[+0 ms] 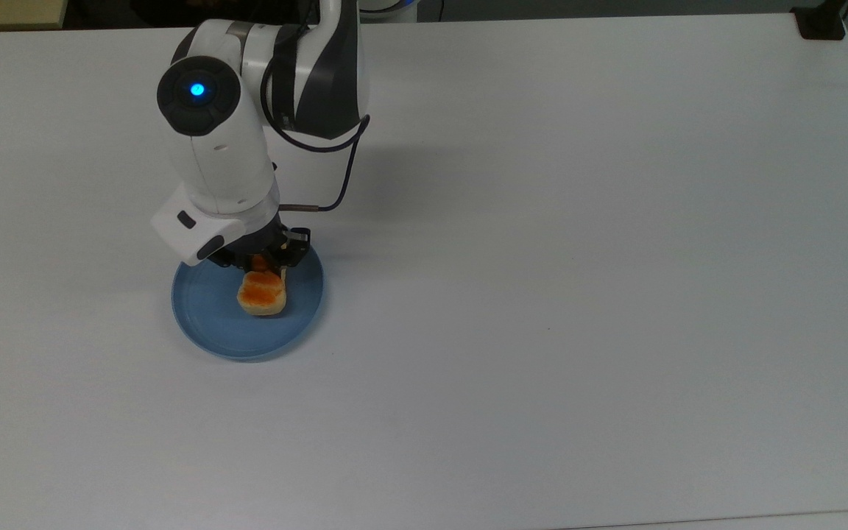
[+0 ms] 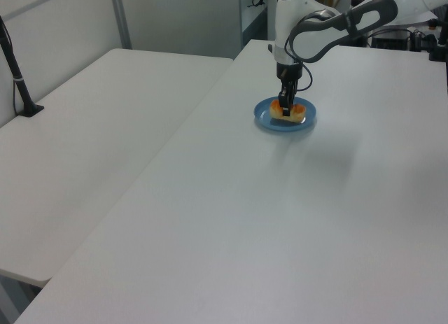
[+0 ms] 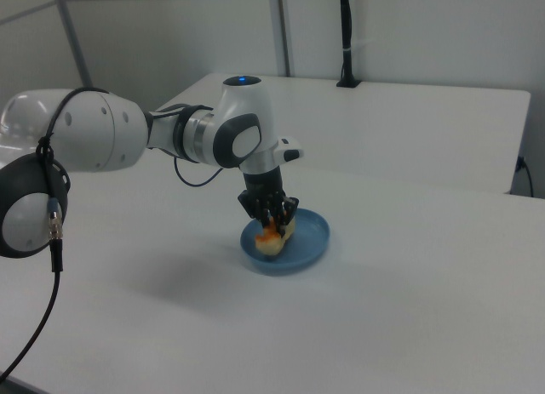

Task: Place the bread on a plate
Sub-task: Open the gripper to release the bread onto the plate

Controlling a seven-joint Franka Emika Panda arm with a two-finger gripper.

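1. One small loaf, the bread [image 1: 261, 294], sits inside the plate [image 1: 210, 322], its glossy orange-brown top up and its pale cream sides showing; in the left view the bread [image 2: 289, 112] looks to rest on the plate's floor, though whether its full weight is down cannot be told
2. Relative to the plate, the bread lies toward the rim nearest the arm, a little off the middle; in the right view the bread [image 3: 274, 235] is on the plate's [image 3: 311, 241] near-left part as the right view shows it
3. Pinching the bread from above is the gripper [image 1: 265, 259], its black fingers closed against the loaf's two long sides at its middle; in the left view the gripper [image 2: 285, 109] stands straight down over the loaf's middle
4. Above the plate the arm's wrist points almost vertically down, the white flange and hand directly over the plate's far rim in the top view; the last link carries a round black cap with a blue light [image 1: 196, 90] facing up
5. From the wrist a thin black cable [image 1: 343, 177] loops out to the top view's right of the plate and back up to the arm
6. Around the plate stretches the bare white table [image 1: 578, 294]; the plate lies flat on it, well in from every edge
7. Beside that table, on the left view's left, stands a second white table [image 2: 91, 128] with a black pole [image 2: 17, 79] clamped at its far side
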